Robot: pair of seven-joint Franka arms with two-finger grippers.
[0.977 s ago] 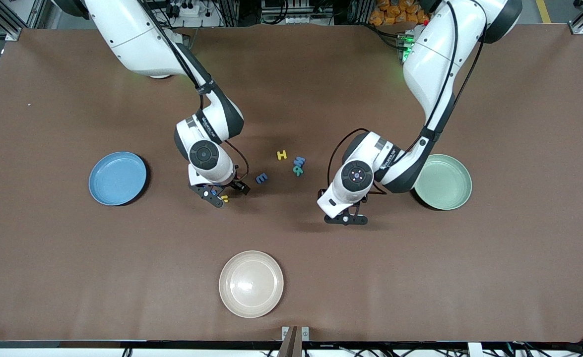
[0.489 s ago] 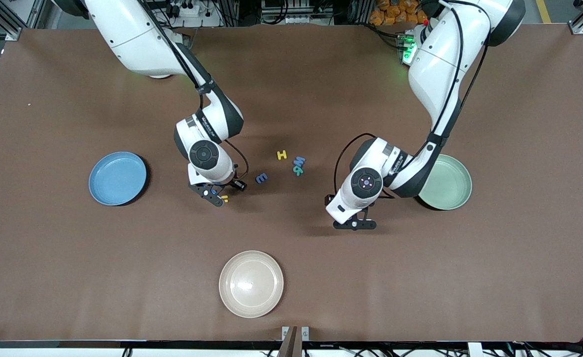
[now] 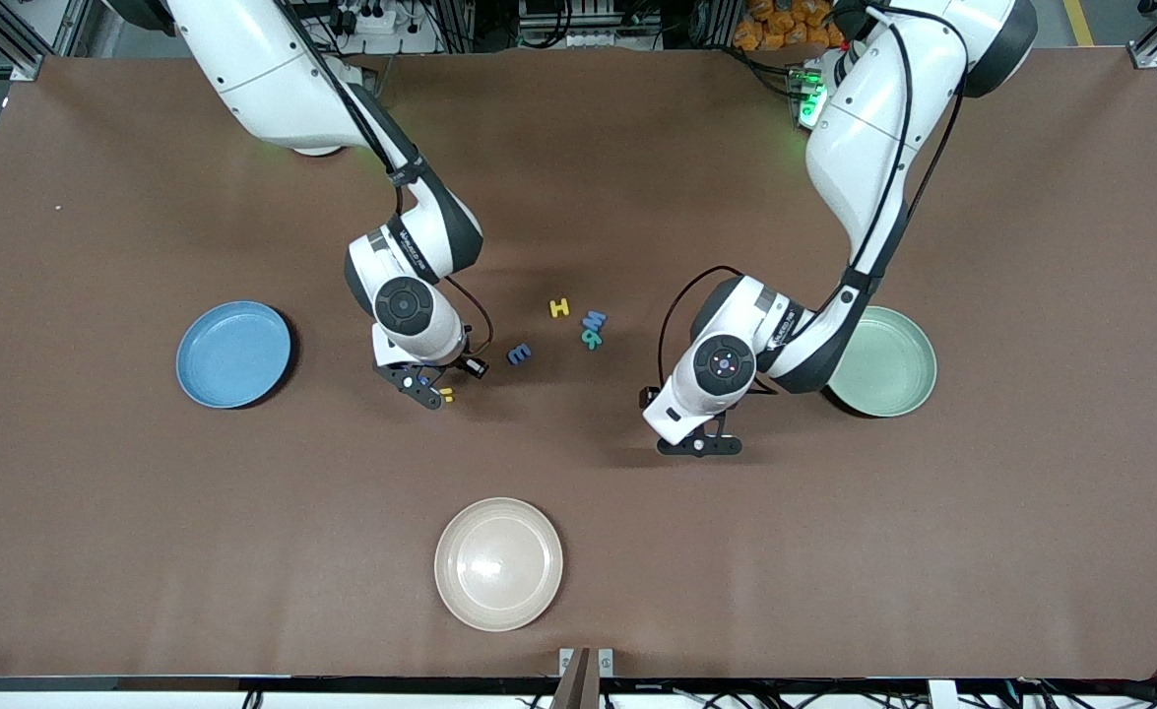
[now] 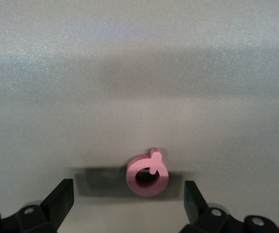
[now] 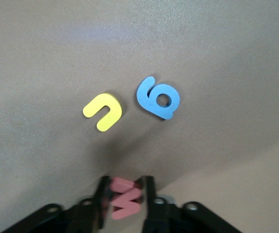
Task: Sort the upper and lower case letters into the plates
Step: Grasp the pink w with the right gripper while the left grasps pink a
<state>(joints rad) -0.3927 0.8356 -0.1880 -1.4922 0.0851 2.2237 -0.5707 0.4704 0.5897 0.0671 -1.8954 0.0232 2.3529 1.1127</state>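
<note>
A wide brown counter (image 3: 145, 551) fills the room in front of me, with the two white arms coming from its upper edge. The right hand (image 5: 125, 201) is low over the counter, beside the small dark blue foam letter m (image 3: 519, 354), and its two black fingers are pressed together on a small pink foam letter W (image 5: 125, 200). Close under it lie a little yellow foam letter n (image 5: 103, 111) and a light blue foam letter shaped like a 6 or a g (image 5: 158, 99), just beside each other but apart. The left hand (image 4: 129, 206) is low over the counter near the pale mint green round plate (image 3: 883, 379); its fingers stand wide apart and hold nothing, and a small pink round foam letter with a short tail (image 4: 148, 173) lies flat between them. Between the two arms lie a yellow foam letter H (image 3: 560, 308), a blue foam letter M (image 3: 594, 320) and a teal foam letter (image 3: 591, 339), the last two touching. The sky blue round plate (image 3: 233, 354) is toward the right arm's end. A cream-beige round plate (image 3: 498, 563) lies nearer to the front camera than all the letters.
</note>
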